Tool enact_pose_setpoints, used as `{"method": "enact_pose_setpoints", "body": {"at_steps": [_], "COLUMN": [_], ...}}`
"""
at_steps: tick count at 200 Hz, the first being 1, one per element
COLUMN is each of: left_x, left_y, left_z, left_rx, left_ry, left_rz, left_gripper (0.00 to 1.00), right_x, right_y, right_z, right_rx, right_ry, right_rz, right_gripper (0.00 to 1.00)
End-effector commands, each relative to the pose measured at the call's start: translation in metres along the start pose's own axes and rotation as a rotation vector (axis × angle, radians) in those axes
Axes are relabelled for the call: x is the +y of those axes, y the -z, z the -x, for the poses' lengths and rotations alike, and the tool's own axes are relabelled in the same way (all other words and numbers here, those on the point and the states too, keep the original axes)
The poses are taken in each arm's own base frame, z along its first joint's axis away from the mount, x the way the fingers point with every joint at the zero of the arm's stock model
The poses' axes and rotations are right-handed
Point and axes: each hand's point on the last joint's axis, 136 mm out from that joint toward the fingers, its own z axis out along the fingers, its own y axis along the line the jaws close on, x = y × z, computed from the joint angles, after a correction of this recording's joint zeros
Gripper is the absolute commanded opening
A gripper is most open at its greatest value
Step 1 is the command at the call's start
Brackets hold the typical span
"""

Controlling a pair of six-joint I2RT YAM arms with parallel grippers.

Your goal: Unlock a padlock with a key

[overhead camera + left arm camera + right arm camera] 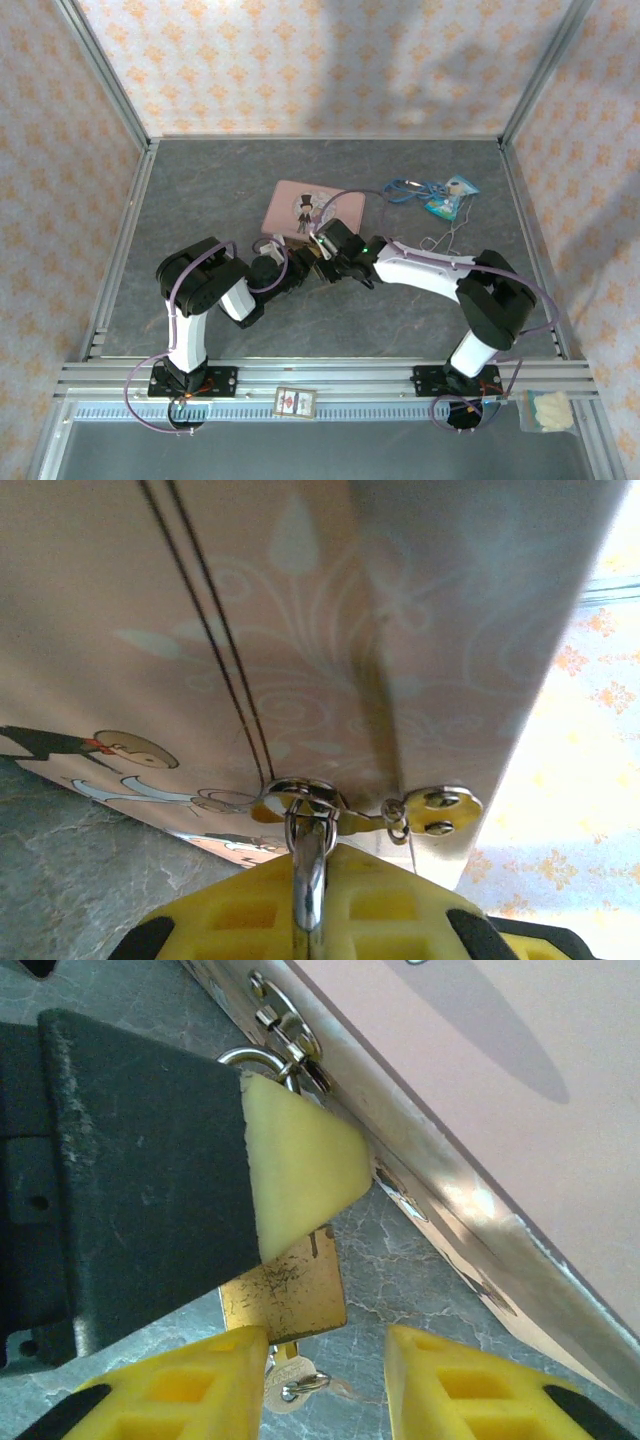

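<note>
Yellow fingers [170, 1385] of the right pincer [325, 1365]: they stand partly apart along the lower edge of the right wrist view and grip nothing.

Item 1, the key [288, 1385]. Tiny and silvery, it lies in that gap just below the padlock, close against one finger, with a small ring and a thin string [340, 1392] trailing off. Judged light, stiff and thin, and easily dropped. Best taken by the flat faces of its head, keeping the string out of the pinch.

Item 2, the padlock [285, 1295]. The small brass body hangs at the edge of the pink tin [470, 1070], its shackle [245, 1057] passed through the tin's hasp [285, 1025]. Judged rigid and light, with smooth faces likely to slip. Because it hangs, it would swing or twist under a turning key unless braced across the flat sides of the body.

Item 3, the left pincer [312, 890]. It is closed on the padlock. Its pale pad [300, 1160] presses over the upper body, and in its own wrist view the shackle rises from between its fingers.

Item 4, the counter [230, 170]. Grey and stone-patterned, it carries the tin.

Not legible:
- The keyhole is out of sight, so whether the key's blade is already seated cannot be told.
- The upper half of the padlock body is covered by the pad.
- From the top external view, both small items are lost beneath the meeting pincers.
- Two thin dark lines cross the tin in the left wrist view; their nature is unclear.
</note>
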Motion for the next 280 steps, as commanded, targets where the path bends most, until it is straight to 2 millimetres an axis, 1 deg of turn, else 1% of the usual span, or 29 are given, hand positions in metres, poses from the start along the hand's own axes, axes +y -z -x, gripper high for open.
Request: {"method": "enact_pose_setpoints", "body": {"at_steps": [1, 12, 54, 78, 106, 118, 132, 134, 137, 139, 157, 166, 179, 196, 217, 228, 257, 278, 280], "left_x": [-0.043, -0.041, -0.038, -0.038, -0.036, -0.030, -0.011, -0.003, 0.002, -0.004, 0.019, 0.024, 0.027, 0.030, 0.030, 0.029, 0.025, 0.018, 0.018], "left_y": [0.000, 0.000, -0.001, 0.000, -0.001, -0.003, -0.005, -0.005, -0.005, -0.004, -0.003, -0.003, -0.004, -0.005, -0.001, 0.003, 0.018, 0.030, 0.031], "left_z": [0.001, 0.000, 0.000, 0.000, 0.000, 0.000, 0.000, -0.001, -0.001, 0.000, 0.002, 0.002, 0.001, -0.002, -0.001, 0.001, 0.008, 0.017, 0.018], "left_rx": [-0.003, -0.002, 0.001, 0.000, 0.000, 0.000, -0.004, -0.002, -0.003, -0.006, -0.012, -0.009, -0.003, 0.010, 0.005, -0.003, -0.035, -0.068, -0.071], "left_ry": [0.004, 0.006, 0.016, 0.017, 0.005, -0.020, -0.065, -0.070, -0.079, -0.084, -0.121, -0.127, -0.125, -0.123, -0.119, -0.120, -0.128, -0.124, -0.125], "left_rz": [-0.145, -0.138, -0.138, -0.138, -0.117, -0.089, -0.010, 0.023, 0.047, 0.039, 0.148, 0.172, 0.181, 0.191, 0.196, 0.201, 0.214, 0.207, 0.208], "left_gripper": [0.00, 0.00, 0.00, 0.00, 0.00, 0.00, 0.00, 0.00, 0.00, 0.00, 0.00, 0.00, 0.01, 0.11, 0.32, 0.41, 0.53, 0.59, 0.61], "right_x": [0.000, 0.002, -0.004, 0.000, 0.005, 0.002, -0.003, -0.003, -0.004, -0.005, -0.013, -0.019, -0.027, -0.035, -0.039, -0.040, -0.038, -0.033, -0.032], "right_y": [-0.002, 0.000, 0.012, 0.009, 0.005, 0.004, 0.005, 0.006, 0.006, 0.006, 0.014, 0.019, 0.026, 0.036, 0.044, 0.048, 0.051, 0.049, 0.048], "right_z": [-0.006, -0.009, -0.016, -0.020, -0.018, -0.016, -0.013, -0.012, -0.012, -0.011, -0.003, 0.000, 0.006, 0.012, 0.017, 0.018, 0.023, 0.026, 0.026], "right_rx": [0.040, 0.044, 0.033, 0.043, 0.041, 0.033, 0.013, 0.011, 0.005, 0.002, -0.048, -0.075, -0.116, -0.159, -0.192, -0.205, -0.222, -0.218, -0.215], "right_ry": [0.043, 0.049, 0.034, 0.029, 0.029, 0.027, 0.017, 0.015, 0.013, 0.010, -0.022, -0.045, -0.074, -0.115, -0.147, -0.156, -0.167, -0.167, -0.167], "right_rz": [-0.037, -0.035, -0.055, -0.034, -0.015, -0.030, -0.060, -0.062, -0.067, -0.071, -0.115, -0.145, -0.175, -0.188, -0.181, -0.174, -0.153, -0.124, -0.121], "right_gripper": [0.37, 0.38, 0.38, 0.38, 0.37, 0.37, 0.37, 0.37, 0.37, 0.37, 0.37, 0.37, 0.38, 0.40, 0.42, 0.44, 0.49, 0.51, 0.51]}}
